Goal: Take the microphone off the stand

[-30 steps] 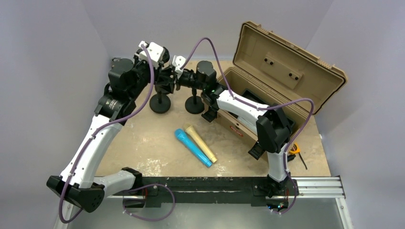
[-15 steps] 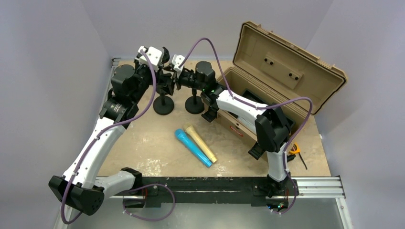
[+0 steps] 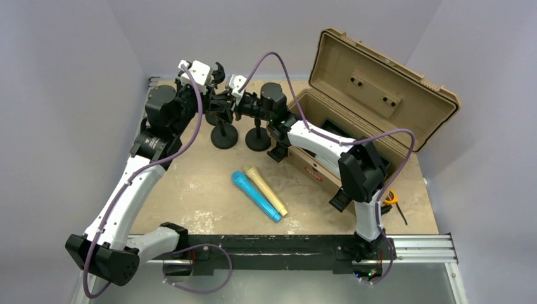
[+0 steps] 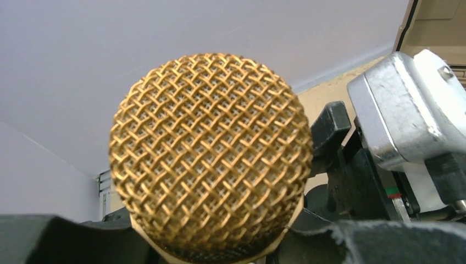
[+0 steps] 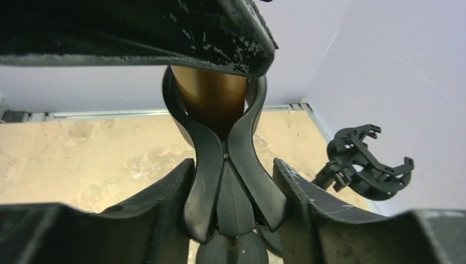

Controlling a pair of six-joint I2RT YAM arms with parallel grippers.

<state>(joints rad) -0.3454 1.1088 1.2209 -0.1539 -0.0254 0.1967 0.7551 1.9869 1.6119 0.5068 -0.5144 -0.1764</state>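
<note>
My left tool (image 4: 214, 245) was clamped on the gold microphone (image 4: 209, 154), which sat in the stand clip (image 5: 225, 159) that my right tool (image 5: 233, 220) pinched. I judged a straight pull out of the clip's mouth best (no twisting). The tan case (image 3: 380, 88) stood open; I couldn't identify its dark contents.

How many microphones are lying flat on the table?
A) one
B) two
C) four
B: a blue microphone and a tan microphone lie side by side on the table, in front of the stands.
</note>
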